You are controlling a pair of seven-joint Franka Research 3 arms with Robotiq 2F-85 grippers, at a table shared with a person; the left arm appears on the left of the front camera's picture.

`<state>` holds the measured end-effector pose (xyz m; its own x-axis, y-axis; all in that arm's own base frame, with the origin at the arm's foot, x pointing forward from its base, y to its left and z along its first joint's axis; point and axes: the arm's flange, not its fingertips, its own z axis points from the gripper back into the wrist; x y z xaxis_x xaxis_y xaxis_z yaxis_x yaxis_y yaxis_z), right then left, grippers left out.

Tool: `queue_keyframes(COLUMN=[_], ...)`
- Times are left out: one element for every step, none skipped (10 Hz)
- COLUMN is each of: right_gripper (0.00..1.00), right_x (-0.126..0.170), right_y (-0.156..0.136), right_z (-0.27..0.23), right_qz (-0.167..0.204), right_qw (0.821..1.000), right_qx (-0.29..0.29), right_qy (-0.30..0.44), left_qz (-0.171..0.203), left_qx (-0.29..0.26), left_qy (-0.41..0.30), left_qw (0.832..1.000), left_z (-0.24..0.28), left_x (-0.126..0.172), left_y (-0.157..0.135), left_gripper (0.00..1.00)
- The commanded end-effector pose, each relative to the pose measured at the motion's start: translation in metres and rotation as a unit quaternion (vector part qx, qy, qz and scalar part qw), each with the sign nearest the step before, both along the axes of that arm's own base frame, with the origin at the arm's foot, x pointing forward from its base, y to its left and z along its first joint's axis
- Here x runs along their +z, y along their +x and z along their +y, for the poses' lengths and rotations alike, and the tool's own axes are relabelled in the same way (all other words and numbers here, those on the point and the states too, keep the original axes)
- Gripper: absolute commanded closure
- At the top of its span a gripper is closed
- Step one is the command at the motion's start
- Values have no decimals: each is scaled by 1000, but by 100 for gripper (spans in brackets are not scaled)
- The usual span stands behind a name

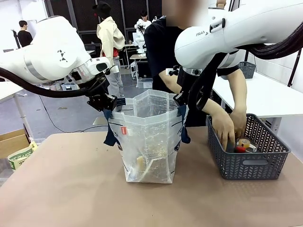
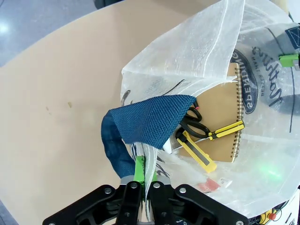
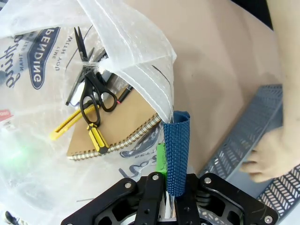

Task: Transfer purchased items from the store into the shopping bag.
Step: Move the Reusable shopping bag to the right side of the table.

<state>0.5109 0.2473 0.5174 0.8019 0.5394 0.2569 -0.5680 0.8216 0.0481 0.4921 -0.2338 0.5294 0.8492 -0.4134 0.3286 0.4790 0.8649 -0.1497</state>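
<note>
Left gripper (image 2: 143,180), right gripper (image 3: 168,176) pinch shopping bag (image 1: 149,137) rim at handles; hold mouth wide, steady, for person's hand (image 1: 226,128) at basket (image 1: 253,166).

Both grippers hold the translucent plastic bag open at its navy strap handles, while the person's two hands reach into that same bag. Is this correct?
Not quite. The left gripper and the right gripper do hold the translucent plastic bag open at its navy strap handles, but the person's hands reach into the dark grey lattice basket beside it, as the front view shows.
</note>
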Motion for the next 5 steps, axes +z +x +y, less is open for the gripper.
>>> queue_keyframes(right_gripper=[100,100,100,100,100], right_x=[0,0,0,0,0], right_y=[0,0,0,0,0], right_z=[0,0,0,0,0], right_qz=[-1,-1,-1,-1,-1], right_qw=[1000,1000,1000,1000,1000], right_qx=[0,0,0,0,0], right_qy=[0,0,0,0,0], left_qz=[-2,-2,-2,-2,-2], left_qx=[-1,-1,-1,-1,-1], left_qy=[2,2,2,2,2], left_qw=[1000,1000,1000,1000,1000], left_z=[0,0,0,0,0], left_x=[0,0,0,0,0], left_y=[0,0,0,0,0], left_gripper=[100,100,100,100,100])
